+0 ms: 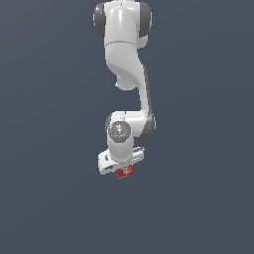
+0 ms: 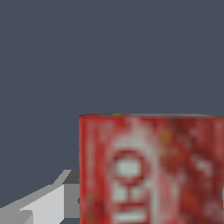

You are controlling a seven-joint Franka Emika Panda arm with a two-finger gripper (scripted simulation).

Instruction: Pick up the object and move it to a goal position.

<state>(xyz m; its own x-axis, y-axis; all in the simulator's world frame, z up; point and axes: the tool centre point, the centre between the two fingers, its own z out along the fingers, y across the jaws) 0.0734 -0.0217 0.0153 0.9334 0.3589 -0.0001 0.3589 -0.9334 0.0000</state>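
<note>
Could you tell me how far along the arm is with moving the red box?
The reach looks done: the gripper sits right over the red box, which fills the lower right of the wrist view. In hand is the grasp; one finger shows beside the box, but whether the box is clamped or lifted is unclear. Carrying it to the goal remains; no goal marker is visible.

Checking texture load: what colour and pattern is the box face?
Red with blurry white lettering on the box; clearest in the wrist view.
</note>
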